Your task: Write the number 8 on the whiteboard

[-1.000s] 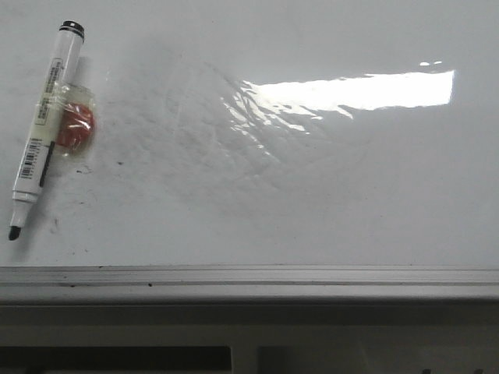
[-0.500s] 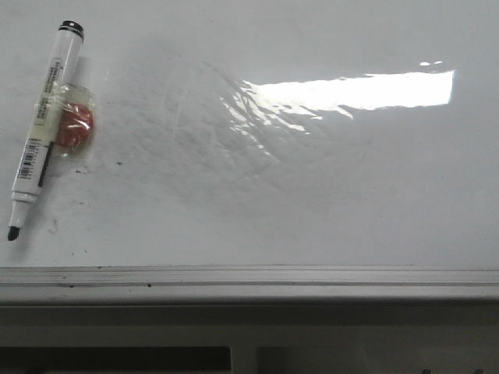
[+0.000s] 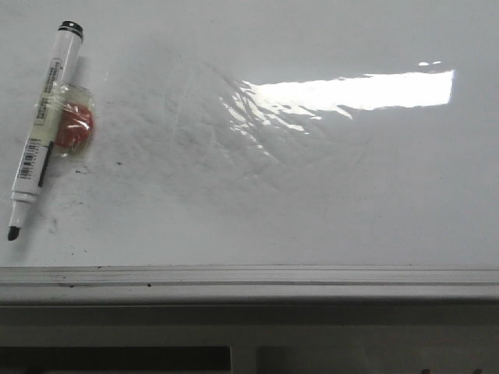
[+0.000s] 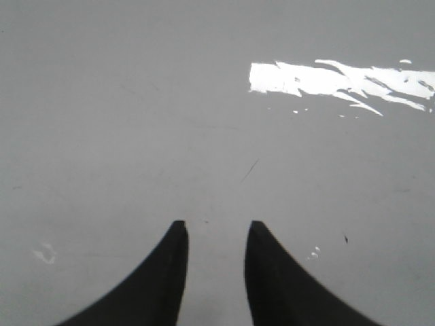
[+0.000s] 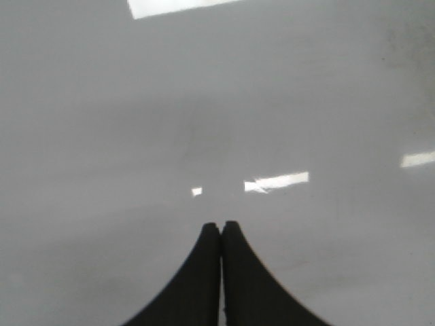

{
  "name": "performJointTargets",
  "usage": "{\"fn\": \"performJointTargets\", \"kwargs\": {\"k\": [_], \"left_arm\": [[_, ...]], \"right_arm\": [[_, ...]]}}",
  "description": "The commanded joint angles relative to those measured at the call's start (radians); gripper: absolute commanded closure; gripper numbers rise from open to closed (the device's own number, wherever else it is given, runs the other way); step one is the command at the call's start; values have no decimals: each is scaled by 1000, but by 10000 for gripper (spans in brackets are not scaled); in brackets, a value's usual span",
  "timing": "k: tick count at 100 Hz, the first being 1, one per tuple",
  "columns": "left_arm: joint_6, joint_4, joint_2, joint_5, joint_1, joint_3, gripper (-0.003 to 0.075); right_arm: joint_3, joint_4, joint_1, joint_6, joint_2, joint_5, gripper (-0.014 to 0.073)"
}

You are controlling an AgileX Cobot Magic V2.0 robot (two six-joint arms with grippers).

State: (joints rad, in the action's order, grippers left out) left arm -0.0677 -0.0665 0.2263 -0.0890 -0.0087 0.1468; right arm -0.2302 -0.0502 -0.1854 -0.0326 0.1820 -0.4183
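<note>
Neither end effector appears in the front view; no drawn figure shows on the glossy, smudged whiteboard (image 3: 296,195). Left end effector (image 4: 216,227): dark tapered fingers parted, empty, above bare board. Right end effector (image 5: 221,227): fingers pressed together, gripping nothing. An uncapped marker (image 3: 43,125) lies flat beside a taped reddish piece (image 3: 74,128).

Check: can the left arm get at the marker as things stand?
Probably yes. The marker lies uncapped at the whiteboard's left side with nothing on top of it, and the left claw is open and empty. The arm's distance isn't visible.
</note>
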Motion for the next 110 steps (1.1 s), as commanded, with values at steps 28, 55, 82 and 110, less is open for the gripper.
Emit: {"fn": "performJointTargets", "kwargs": {"k": [28,55,82,110], "left_arm": [[-4,81,200,302,-213,40,332],[-7,77,403,444,-583,42,334],[-7,-1,603,523,-695,85,335],[-7,-3,720,530,-698,110,407]], "right_arm": [[-36,-1,3,9,18,72,657],[-34,-1,3,9,18,70,657],[-27,-1,3,9,18,75,657],[-27,-1,3,9,18,98,657]]}}
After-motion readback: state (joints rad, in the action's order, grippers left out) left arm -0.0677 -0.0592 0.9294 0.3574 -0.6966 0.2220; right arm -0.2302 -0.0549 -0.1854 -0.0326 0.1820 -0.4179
